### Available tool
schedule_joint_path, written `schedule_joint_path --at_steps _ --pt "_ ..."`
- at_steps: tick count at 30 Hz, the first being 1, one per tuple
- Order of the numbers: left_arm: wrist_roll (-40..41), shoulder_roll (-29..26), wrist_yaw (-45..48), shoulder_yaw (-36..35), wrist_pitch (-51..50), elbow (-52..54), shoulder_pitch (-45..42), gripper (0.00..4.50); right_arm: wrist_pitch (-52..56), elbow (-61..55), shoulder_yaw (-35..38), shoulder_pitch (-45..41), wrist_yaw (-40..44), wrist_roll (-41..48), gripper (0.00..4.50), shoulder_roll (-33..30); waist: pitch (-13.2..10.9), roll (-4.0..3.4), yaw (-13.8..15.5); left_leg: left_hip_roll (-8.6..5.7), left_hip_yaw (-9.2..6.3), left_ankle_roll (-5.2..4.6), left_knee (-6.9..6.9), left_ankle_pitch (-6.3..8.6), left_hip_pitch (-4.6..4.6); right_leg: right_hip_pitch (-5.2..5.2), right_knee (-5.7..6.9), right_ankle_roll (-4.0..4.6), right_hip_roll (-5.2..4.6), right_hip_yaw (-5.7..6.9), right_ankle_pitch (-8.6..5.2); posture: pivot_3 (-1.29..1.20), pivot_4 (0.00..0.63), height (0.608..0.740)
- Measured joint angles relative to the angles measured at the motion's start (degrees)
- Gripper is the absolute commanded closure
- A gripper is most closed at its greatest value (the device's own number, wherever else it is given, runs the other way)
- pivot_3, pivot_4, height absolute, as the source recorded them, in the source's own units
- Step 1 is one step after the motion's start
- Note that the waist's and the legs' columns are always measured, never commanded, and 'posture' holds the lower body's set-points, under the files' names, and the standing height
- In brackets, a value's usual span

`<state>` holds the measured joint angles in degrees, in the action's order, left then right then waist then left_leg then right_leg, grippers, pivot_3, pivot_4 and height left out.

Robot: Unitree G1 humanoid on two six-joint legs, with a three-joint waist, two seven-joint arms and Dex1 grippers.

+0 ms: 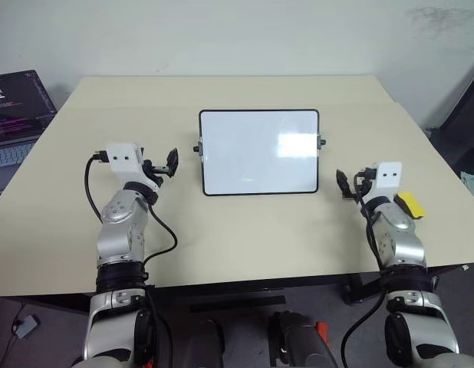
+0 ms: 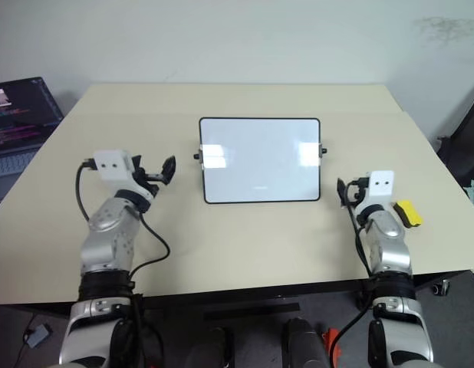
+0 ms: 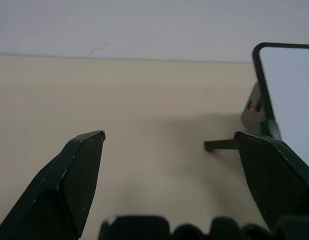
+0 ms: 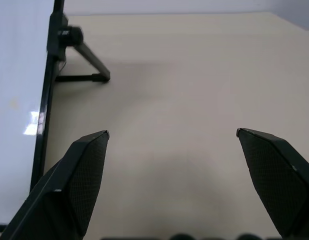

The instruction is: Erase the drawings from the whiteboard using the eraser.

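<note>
A beige table (image 1: 245, 230) carries the whiteboard (image 1: 259, 152) at its middle, propped on a stand, its surface blank. The left gripper (image 1: 171, 162) and right gripper (image 1: 344, 185) flank it, fingers apart, empty. The yellow eraser (image 1: 409, 203) lies near the table's right edge.

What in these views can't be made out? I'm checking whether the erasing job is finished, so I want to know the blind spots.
- Whiteboard: glare patches in both eye views could mask faint strokes; no drawings visible.
- Whiteboard in the wrist views: cut off by the picture edge.
- Eraser: partly behind the right gripper's wrist in the left eye view; underside hidden.
- Laptop: cut by the picture edge; screen text too small.
</note>
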<state>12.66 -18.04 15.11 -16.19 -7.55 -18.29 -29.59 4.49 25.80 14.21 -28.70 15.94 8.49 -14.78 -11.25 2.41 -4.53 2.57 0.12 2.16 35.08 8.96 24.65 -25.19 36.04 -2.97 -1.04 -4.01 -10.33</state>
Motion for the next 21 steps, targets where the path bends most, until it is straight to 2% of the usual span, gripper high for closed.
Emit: schedule_joint_path --at_steps 4,21 --pt "-0.4 1.6 -0.6 1.1 1.9 -1.5 1.7 0.0 -0.7 0.7 0.1 0.3 -1.0 0.1 0.01 0.4 0.0 0.0 0.0 0.0 0.01 0.0 0.0 0.0 0.0 -0.01 0.0 0.01 0.0 -0.01 0.0 0.0 0.15 0.74" --pt "-1.3 2.1 -4.7 1.1 4.5 -3.4 3.2 0.0 -2.6 0.6 0.2 1.6 0.3 3.2 0.01 0.6 0.0 0.0 0.0 0.0 0.0 0.0 0.0 0.0 0.0 0.0 0.0 0.02 0.0 -0.01 0.0 0.0 0.15 0.74"
